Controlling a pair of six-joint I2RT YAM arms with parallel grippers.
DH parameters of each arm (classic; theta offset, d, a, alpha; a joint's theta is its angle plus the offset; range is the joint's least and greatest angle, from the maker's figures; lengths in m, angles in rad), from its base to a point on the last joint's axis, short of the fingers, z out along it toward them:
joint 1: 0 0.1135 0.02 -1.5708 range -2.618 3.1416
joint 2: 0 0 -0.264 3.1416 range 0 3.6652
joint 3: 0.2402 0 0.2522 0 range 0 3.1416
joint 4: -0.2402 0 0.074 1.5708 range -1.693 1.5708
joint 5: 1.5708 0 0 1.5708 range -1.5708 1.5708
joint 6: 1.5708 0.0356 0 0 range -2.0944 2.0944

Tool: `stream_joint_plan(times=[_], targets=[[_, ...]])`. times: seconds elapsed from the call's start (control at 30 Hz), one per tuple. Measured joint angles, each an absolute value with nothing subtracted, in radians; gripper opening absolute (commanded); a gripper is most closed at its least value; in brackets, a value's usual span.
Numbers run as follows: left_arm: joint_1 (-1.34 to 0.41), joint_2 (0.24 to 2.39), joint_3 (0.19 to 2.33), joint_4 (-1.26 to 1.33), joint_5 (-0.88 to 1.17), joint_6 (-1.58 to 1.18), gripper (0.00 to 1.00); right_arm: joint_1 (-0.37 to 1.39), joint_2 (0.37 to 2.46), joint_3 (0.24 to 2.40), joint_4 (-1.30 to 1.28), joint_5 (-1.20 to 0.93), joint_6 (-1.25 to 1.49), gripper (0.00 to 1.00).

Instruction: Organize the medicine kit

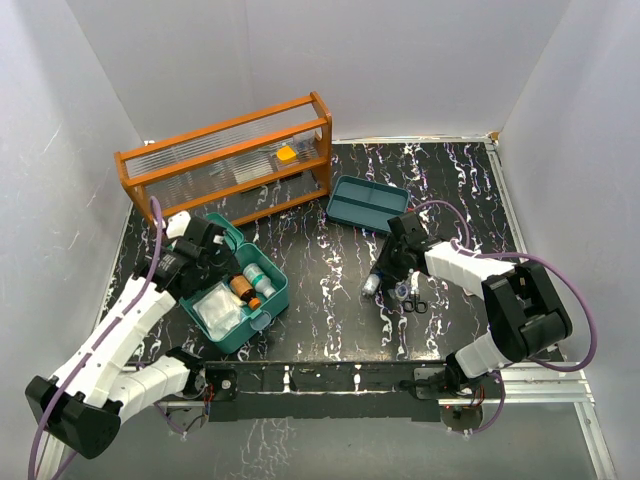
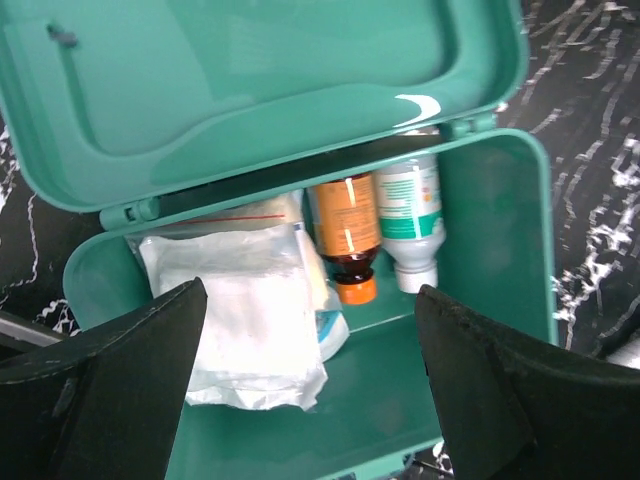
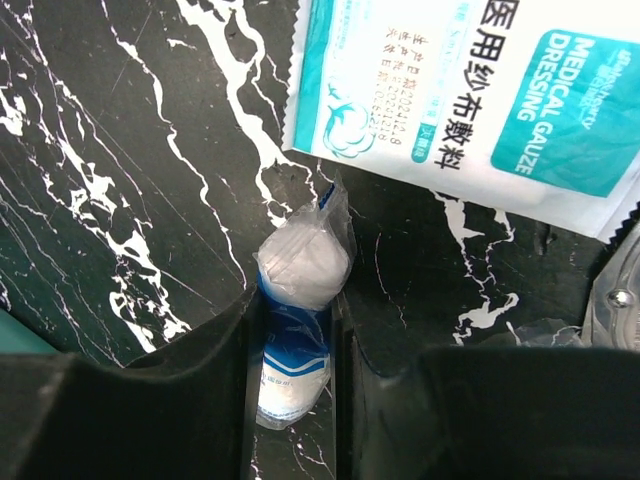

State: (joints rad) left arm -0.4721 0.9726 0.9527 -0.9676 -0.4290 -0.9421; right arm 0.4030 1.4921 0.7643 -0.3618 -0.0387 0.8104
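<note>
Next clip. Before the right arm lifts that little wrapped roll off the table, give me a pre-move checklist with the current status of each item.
1. Grip: right gripper jaws closed on both sides of the bandage roll: ok.
2. Roll free of the gauze packet: its wrapper tip meets the packet edge: cannot tell.
3. Access: lid of the medicine kit open: ok.
4. Room: bare floor free at the kit's near side: ok.
5. Path into the kit: left gripper hangs over it, jaws open: not ok.
</note>
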Motion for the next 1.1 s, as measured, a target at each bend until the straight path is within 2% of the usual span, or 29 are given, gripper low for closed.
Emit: stream_joint_plan(times=[0.2, 0.4, 0.7, 0.97, 1.1], targets=[[-0.471, 0.973, 1.035, -0.901, -0.295, -0.809, 0.87, 0.403, 1.470, 0.764, -0.334, -0.115, 0.814, 0.22], [-0.470, 0.969, 1.050, -0.716, -0.004, -0.684, 0.87, 0.416, 1.357, 0.763, -0.243, -0.241, 0.862, 0.23], [-0.478, 0.980, 0.936, -0.355, 0.383, -0.716, 0.82, 0.551, 1.217, 0.764, -0.096, -0.315, 0.936, 0.24], [-0.547, 1.034, 0.865, -0.145, 0.514, -0.816, 0.71, 0.631, 1.167, 0.767, 0.058, -0.352, 0.993, 0.24], [-0.564, 1.064, 0.830, -0.083, 0.547, -0.867, 0.70, 0.635, 1.167, 0.771, 0.098, -0.381, 1.000, 0.24]])
